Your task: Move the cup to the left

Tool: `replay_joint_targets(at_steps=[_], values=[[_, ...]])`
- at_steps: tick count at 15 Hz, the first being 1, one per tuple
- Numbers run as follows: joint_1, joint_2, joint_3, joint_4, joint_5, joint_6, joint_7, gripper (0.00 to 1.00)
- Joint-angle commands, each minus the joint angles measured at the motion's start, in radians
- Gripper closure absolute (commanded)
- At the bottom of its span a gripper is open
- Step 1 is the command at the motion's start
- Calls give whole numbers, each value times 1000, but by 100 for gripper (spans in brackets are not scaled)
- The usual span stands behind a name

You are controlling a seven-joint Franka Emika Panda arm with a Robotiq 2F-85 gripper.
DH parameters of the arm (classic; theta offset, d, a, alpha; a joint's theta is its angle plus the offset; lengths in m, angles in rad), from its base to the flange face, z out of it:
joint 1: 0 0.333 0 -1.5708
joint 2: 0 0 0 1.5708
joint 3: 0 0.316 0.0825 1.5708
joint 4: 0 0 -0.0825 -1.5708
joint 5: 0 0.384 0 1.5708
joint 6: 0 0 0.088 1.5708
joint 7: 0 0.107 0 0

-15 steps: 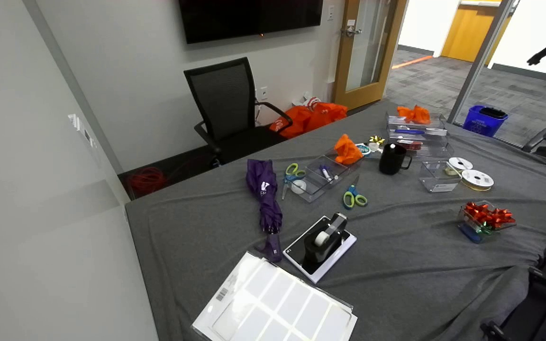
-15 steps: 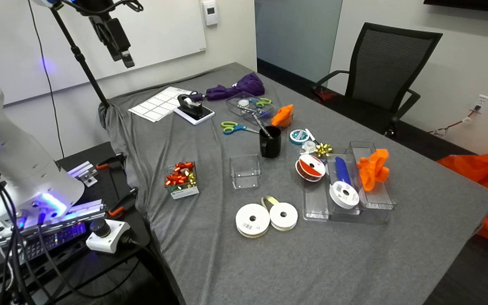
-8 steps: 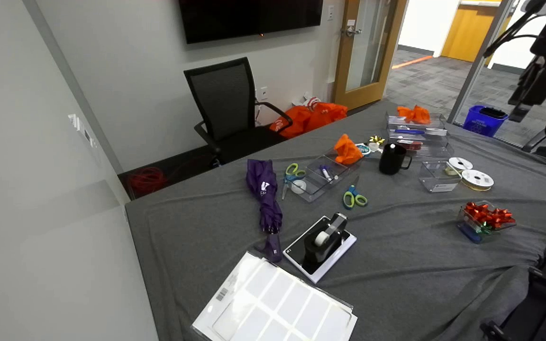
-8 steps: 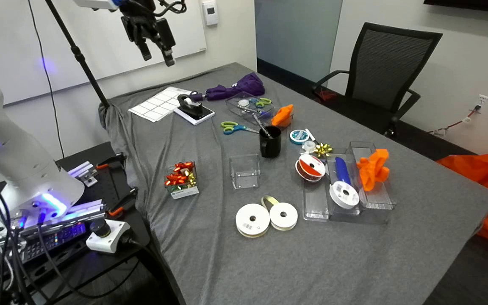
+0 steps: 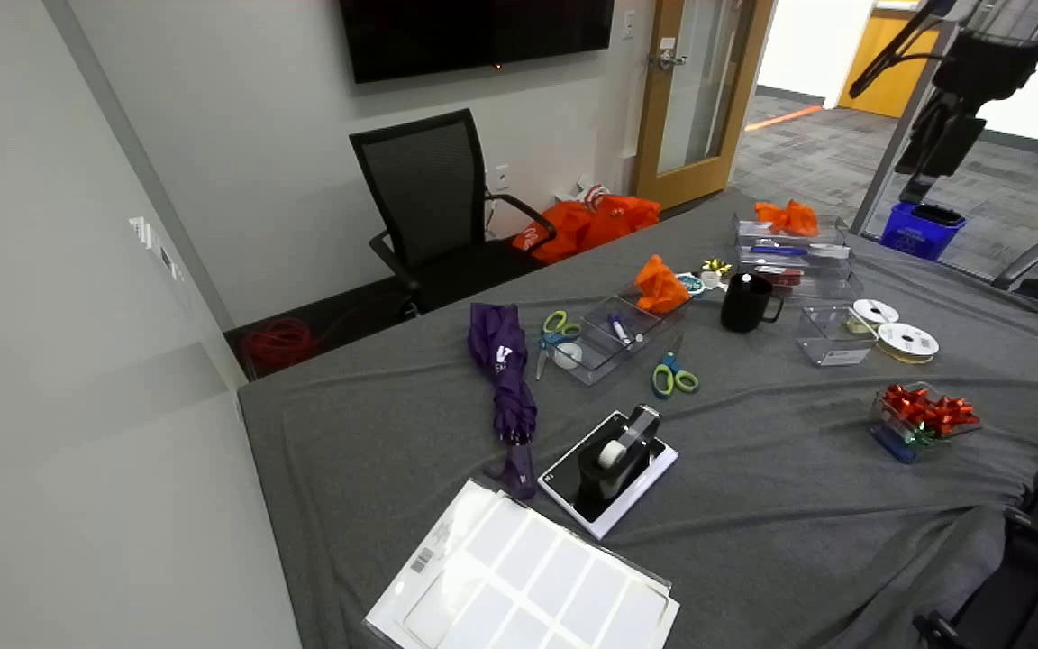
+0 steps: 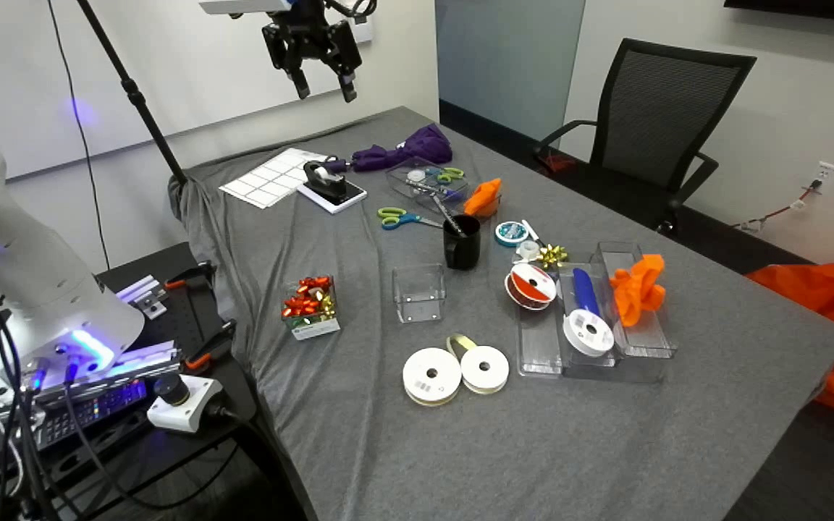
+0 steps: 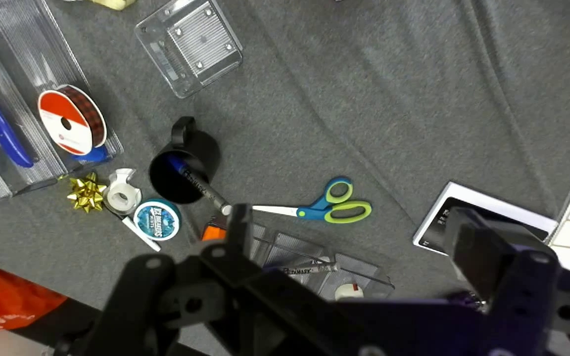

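Observation:
The black cup (image 5: 744, 306) stands upright on the grey-covered table, and it also shows in an exterior view (image 6: 462, 252) with a marker (image 6: 449, 214) leaning out of it. In the wrist view the cup (image 7: 207, 152) is left of the jaws, its handle toward the top of the picture. My gripper (image 6: 326, 94) is open and empty, high above the table, away from the cup. It also shows in an exterior view (image 5: 914, 185) at the upper right. In the wrist view the fingers of the gripper (image 7: 352, 222) are wide apart, with only the table and its things far below between them.
Scissors (image 6: 404, 218) and a divided clear tray (image 5: 605, 338) lie near the cup. A small clear box (image 6: 419, 293), ribbon spools (image 6: 431, 375) and clear organizers (image 6: 540, 347) stand around it. A tape dispenser (image 5: 614, 464) and purple umbrella (image 5: 510, 379) lie farther off.
My gripper has moved rightward in one exterior view and come into sight, moving left, in another. Its two fingers now show clearly apart. The cup and other table things have not moved.

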Motion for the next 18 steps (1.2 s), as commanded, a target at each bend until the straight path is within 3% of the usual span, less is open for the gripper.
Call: replay_joint_targets(at_steps=[1,4,10,15,18], values=[[-33,6,30,5,10,-2,-9,0],[-33,6,30,7,10,-2,-9,0],[-31,163,-12,32,200,148,-157,0],[-87,357,19,96,268,244,-281,0],[-129,461,54,148,267,285,-291,0]])
